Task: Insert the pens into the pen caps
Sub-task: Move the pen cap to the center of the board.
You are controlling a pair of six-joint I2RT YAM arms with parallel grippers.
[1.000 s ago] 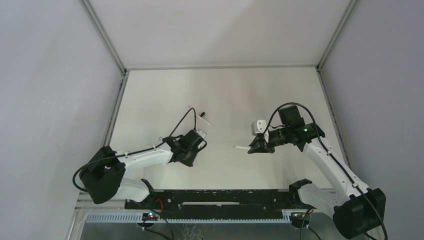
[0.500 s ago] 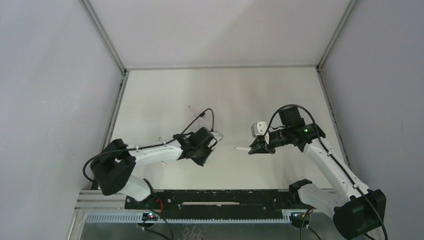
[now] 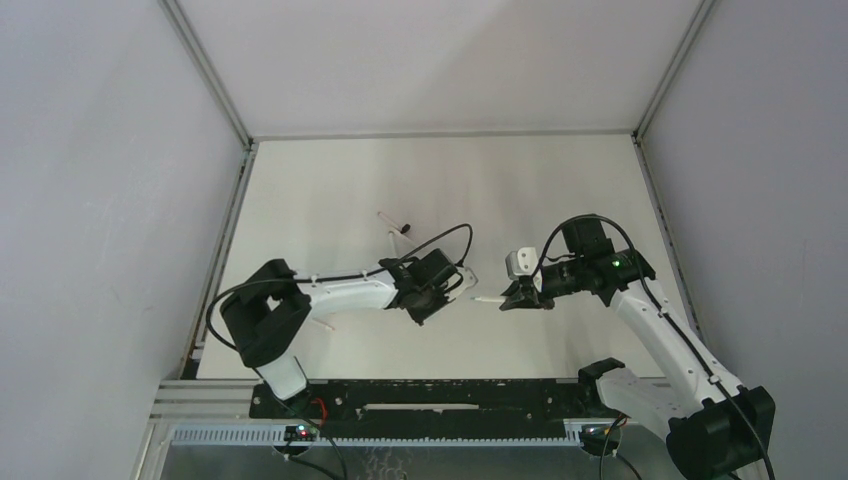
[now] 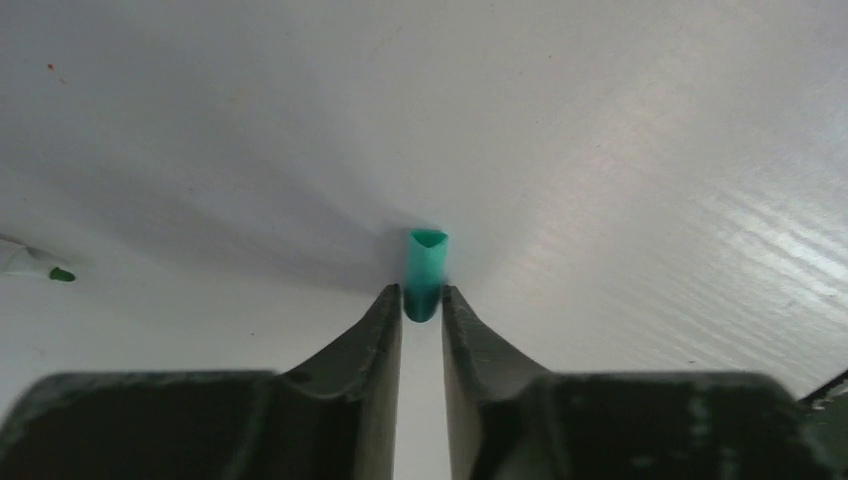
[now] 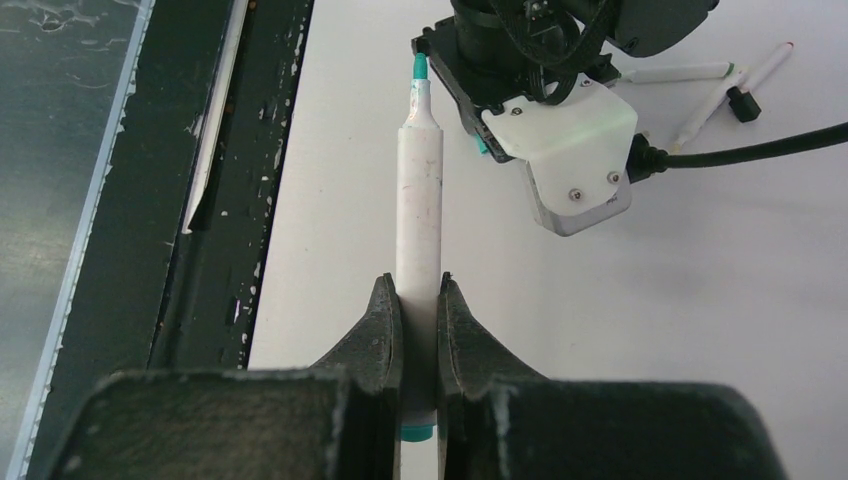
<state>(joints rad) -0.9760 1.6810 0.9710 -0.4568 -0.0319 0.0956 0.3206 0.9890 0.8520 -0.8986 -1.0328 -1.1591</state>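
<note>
Well, the right gripper (image 5: 419, 292) is clamping the stiff, light pen (image 5: 420, 190) near its tail; the left gripper (image 4: 422, 300) is nipping the likely slippery teal cap (image 4: 426, 262) by its base, mid-table toward the near edge.

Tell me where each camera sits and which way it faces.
Top: above and behind, looking down on the table; left arm and right arm show.
Left wrist: on the left arm, looking along the left end effector at its cap.
Right wrist: on the right arm, looking along the right end effector at its pen, left arm beyond.
Shared: top and right wrist show the pen.
</note>
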